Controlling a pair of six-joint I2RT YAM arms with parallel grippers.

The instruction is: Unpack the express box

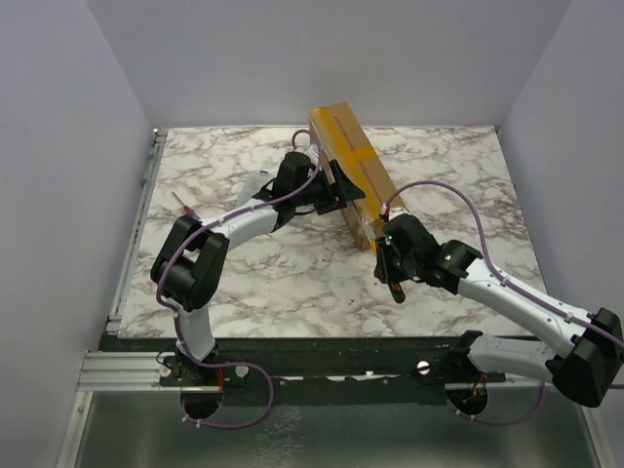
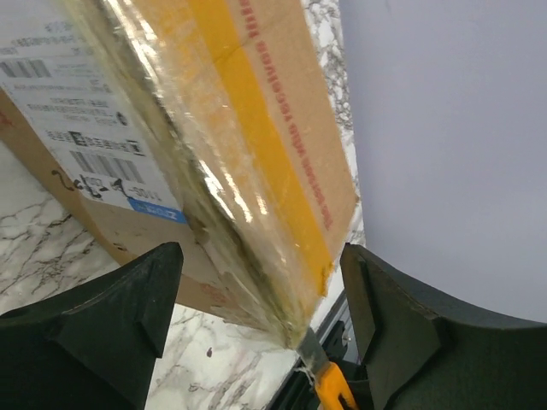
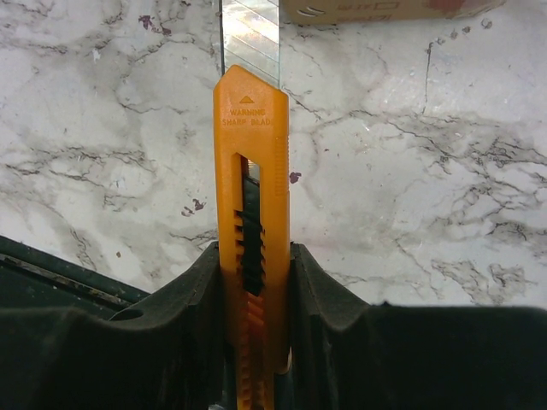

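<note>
The express box [image 1: 349,171], a long brown carton with yellow tape, lies slantwise at the back middle of the marble table. My left gripper [image 1: 341,185] is open at its left side. In the left wrist view the box [image 2: 214,137], with its white label [image 2: 85,128], fills the space between the spread fingers [image 2: 128,307], with a gap on each side. My right gripper [image 1: 388,255] is shut on an orange utility knife [image 3: 250,154]. Its blade [image 3: 250,38] is out and points at the box's near end [image 3: 376,8]. The blade tip [image 2: 309,348] meets the box's lower corner.
A small red-tipped item [image 1: 185,207] and a pale clear object [image 1: 255,183] lie left of the left arm. A metal rail [image 1: 136,224] runs along the table's left edge. Grey walls close in the back and both sides.
</note>
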